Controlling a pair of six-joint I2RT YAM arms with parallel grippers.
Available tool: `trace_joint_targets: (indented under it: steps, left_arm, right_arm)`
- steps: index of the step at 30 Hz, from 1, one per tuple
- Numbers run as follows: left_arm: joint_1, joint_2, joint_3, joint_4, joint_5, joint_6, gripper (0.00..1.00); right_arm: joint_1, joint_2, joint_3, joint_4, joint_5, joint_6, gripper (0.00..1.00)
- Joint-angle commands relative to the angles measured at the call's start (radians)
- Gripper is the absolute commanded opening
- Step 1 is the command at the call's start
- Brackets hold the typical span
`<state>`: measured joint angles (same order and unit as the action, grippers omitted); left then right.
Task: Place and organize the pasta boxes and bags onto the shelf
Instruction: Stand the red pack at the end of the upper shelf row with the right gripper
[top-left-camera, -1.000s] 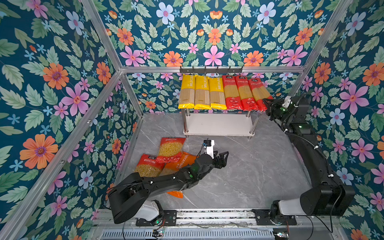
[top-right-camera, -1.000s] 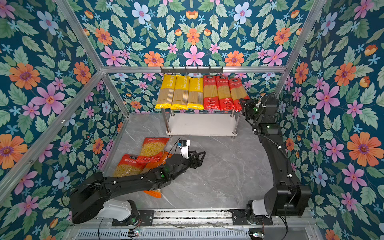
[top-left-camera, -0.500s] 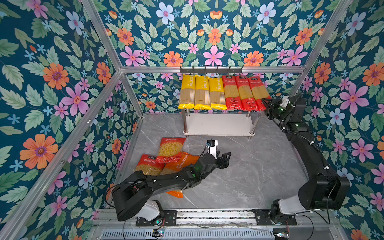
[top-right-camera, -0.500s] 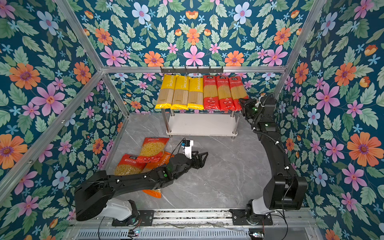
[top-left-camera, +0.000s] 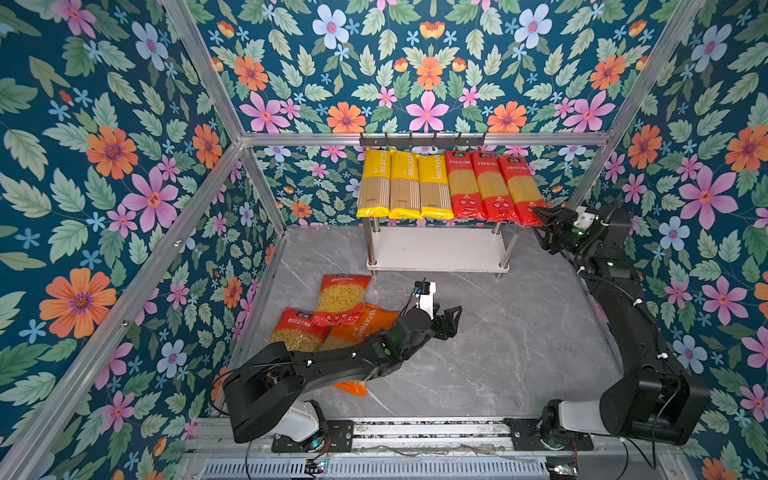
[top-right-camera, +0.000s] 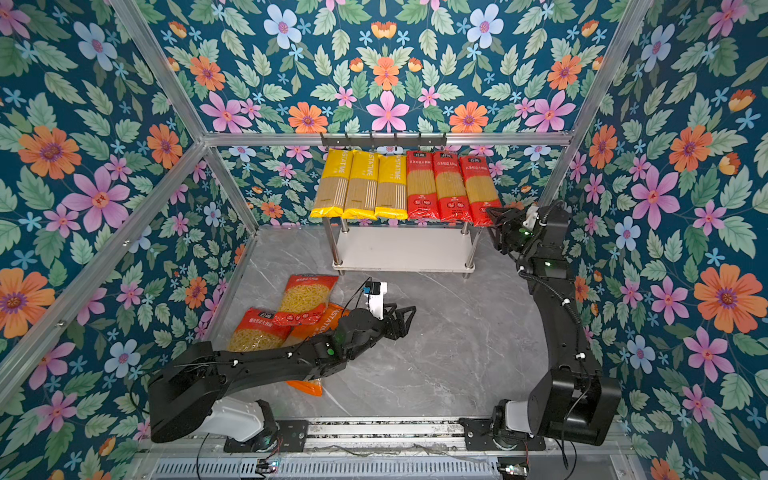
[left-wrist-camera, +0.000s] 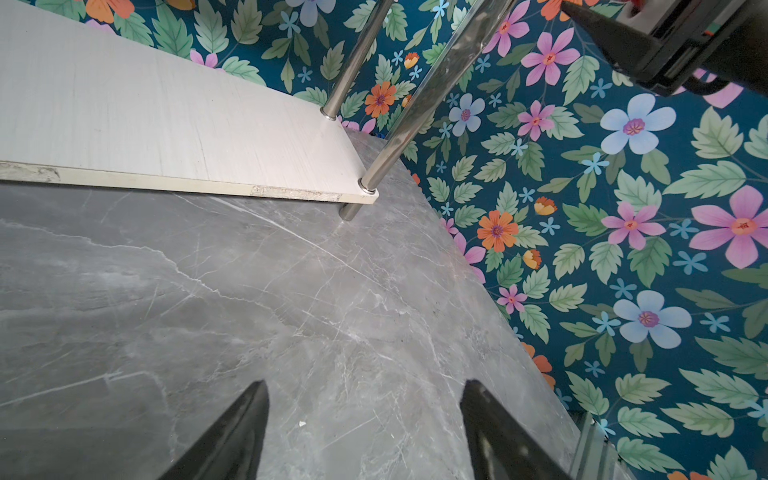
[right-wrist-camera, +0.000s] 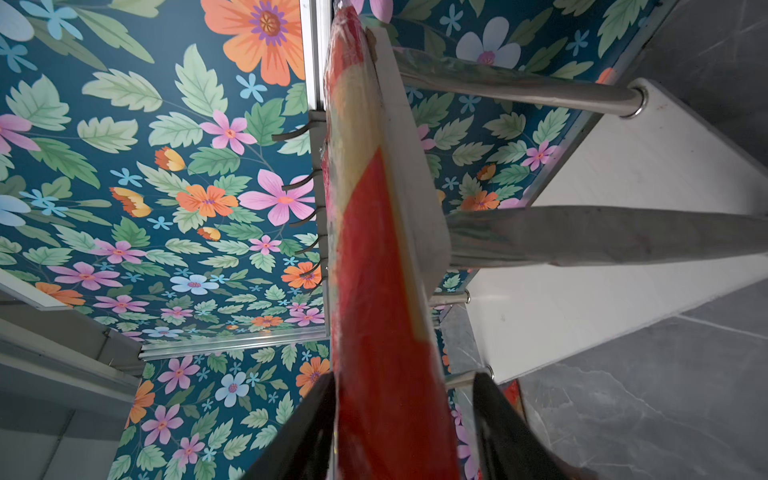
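In both top views the shelf stands at the back, its top board covered by three yellow spaghetti packs and three red ones. My right gripper is at the front end of the rightmost red pack. Its jaws are open around the pack, with a gap on one side. On the marble floor at the left lie two red macaroni bags and an orange one, partly under my left arm. My left gripper hovers open and empty over bare floor.
A black hook rail runs along the back frame just above the shelf. The shelf's lower board is bare. Chrome legs stand at its corners. Floral walls close in on three sides.
My right gripper's jaws have spread apart around the rightmost red pack and the arm has drawn back slightly. My left gripper has drifted a little to the right.
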<state>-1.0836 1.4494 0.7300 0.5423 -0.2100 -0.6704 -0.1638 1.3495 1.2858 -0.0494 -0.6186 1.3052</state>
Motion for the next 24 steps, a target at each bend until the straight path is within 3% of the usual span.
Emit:
trace_joint_targets:
  steps: [1,8,12,20,24]
  left_arm:
    - [-0.003,0.005,0.008,0.011,0.0,0.015,0.75]
    - [-0.008,0.001,0.007,0.002,-0.011,0.019,0.75]
    - [-0.011,-0.001,0.006,0.001,-0.019,0.017,0.74]
    - [-0.012,-0.081,-0.005,-0.09,-0.103,0.093,0.76]
    - [-0.007,-0.105,-0.001,-0.149,-0.147,0.152,0.78]
  right_arm:
    - [-0.002,-0.005,0.001,0.027,-0.017,0.0,0.43]
    - [0.018,0.058,0.057,0.068,-0.032,0.006,0.19]
    - [0.027,0.069,0.057,0.073,-0.05,0.011,0.17]
    - [0.015,-0.021,0.005,0.03,-0.078,-0.033,0.53]
    - [0.019,-0.081,-0.036,0.017,-0.119,-0.082,0.62]
